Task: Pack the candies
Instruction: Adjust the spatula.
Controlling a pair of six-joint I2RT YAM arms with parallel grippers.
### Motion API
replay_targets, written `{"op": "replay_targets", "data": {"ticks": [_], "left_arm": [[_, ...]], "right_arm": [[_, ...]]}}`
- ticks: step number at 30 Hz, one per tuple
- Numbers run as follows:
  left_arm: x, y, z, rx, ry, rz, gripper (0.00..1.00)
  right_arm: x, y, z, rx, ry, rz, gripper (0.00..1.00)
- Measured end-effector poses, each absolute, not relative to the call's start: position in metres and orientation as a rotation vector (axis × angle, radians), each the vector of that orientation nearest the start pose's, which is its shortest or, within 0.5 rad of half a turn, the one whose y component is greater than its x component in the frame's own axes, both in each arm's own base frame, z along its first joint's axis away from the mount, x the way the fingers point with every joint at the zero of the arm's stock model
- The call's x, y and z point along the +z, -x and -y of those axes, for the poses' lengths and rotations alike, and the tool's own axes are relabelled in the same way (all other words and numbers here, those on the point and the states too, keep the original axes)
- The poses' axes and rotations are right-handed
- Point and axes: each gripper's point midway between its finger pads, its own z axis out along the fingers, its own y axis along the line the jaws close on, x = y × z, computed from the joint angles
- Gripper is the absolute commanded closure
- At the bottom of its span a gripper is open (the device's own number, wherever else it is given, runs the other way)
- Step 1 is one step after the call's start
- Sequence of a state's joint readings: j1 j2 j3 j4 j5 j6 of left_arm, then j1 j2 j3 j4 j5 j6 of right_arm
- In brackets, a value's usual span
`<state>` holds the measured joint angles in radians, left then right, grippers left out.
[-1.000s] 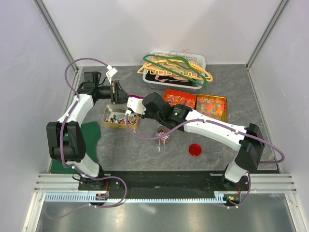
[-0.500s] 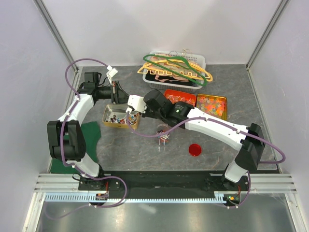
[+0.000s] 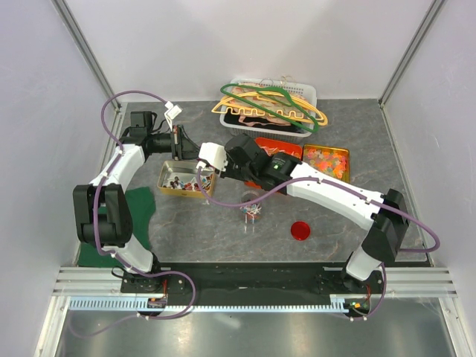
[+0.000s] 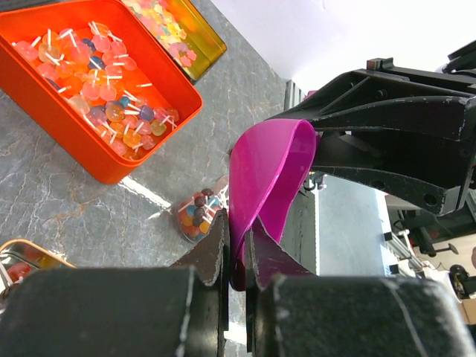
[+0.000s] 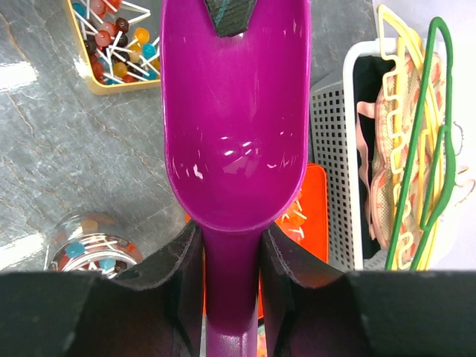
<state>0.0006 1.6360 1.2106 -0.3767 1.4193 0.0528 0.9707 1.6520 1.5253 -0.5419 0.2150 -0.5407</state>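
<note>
The candies are small round sweets on white sticks. Some lie in a yellow tray (image 3: 181, 181), also in the right wrist view (image 5: 111, 44), and some in a glass jar (image 3: 251, 209) (image 5: 88, 247) (image 4: 196, 216). An empty magenta scoop (image 5: 234, 126) (image 4: 269, 178) is held between both arms above that tray's back edge. My right gripper (image 5: 230, 249) (image 3: 209, 158) is shut on its handle. My left gripper (image 4: 236, 242) (image 3: 184, 143) is shut on the scoop's front rim.
An orange tray (image 3: 277, 152) (image 4: 82, 141) and a second yellow tray (image 3: 327, 161) hold more sweets. A white basket (image 3: 309, 93) of coat hangers stands at the back. A red lid (image 3: 300, 230) lies near the jar. A green cloth (image 3: 141, 212) is by the left arm.
My right gripper has closed on the scoop's handle. The left arm has stayed still.
</note>
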Motion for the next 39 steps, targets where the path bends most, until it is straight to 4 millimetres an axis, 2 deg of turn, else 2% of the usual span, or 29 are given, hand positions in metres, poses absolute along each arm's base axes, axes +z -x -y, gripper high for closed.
{"op": "replay_targets", "data": {"ticks": [4, 7, 9, 13, 17, 19, 20, 23, 27, 32, 39], "left_arm": [[0.227, -0.325, 0.173, -1.593, -0.69, -1.856, 0.98], [0.228, -0.324, 0.173, -1.604, -0.69, -1.852, 0.98], [0.229, -0.323, 0.174, -1.614, -0.692, -1.848, 0.98], [0.23, -0.321, 0.174, -1.626, -0.693, -1.843, 0.98], [0.23, -0.322, 0.173, -1.62, -0.69, -1.846, 0.96], [0.229, -0.323, 0.173, -1.616, -0.687, -1.849, 0.86], [0.229, -0.323, 0.173, -1.616, -0.687, -1.849, 0.75], [0.227, -0.325, 0.172, -1.606, -0.684, -1.855, 0.64], [0.226, -0.325, 0.173, -1.603, -0.688, -1.855, 0.63], [0.223, -0.327, 0.172, -1.595, -0.682, -1.864, 0.57], [0.215, -0.332, 0.172, -1.575, -0.66, -1.897, 0.56]], "right_arm": [[0.229, -0.306, -0.346, 0.013, 1.437, -1.703, 0.73], [0.232, -0.304, -0.346, 0.027, 1.437, -1.71, 0.68], [0.234, -0.303, -0.346, 0.035, 1.439, -1.714, 0.75], [0.237, -0.302, -0.346, 0.042, 1.443, -1.72, 1.0], [0.234, -0.302, -0.347, 0.038, 1.448, -1.725, 1.0], [0.233, -0.303, -0.347, 0.035, 1.448, -1.727, 1.0], [0.233, -0.303, -0.347, 0.034, 1.447, -1.727, 1.0], [0.235, -0.305, -0.349, 0.036, 1.438, -1.719, 1.0], [0.241, -0.308, -0.353, 0.046, 1.412, -1.699, 1.0], [0.243, -0.308, -0.355, 0.054, 1.406, -1.692, 1.0], [0.243, -0.307, -0.357, 0.076, 1.403, -1.695, 1.0]]}}
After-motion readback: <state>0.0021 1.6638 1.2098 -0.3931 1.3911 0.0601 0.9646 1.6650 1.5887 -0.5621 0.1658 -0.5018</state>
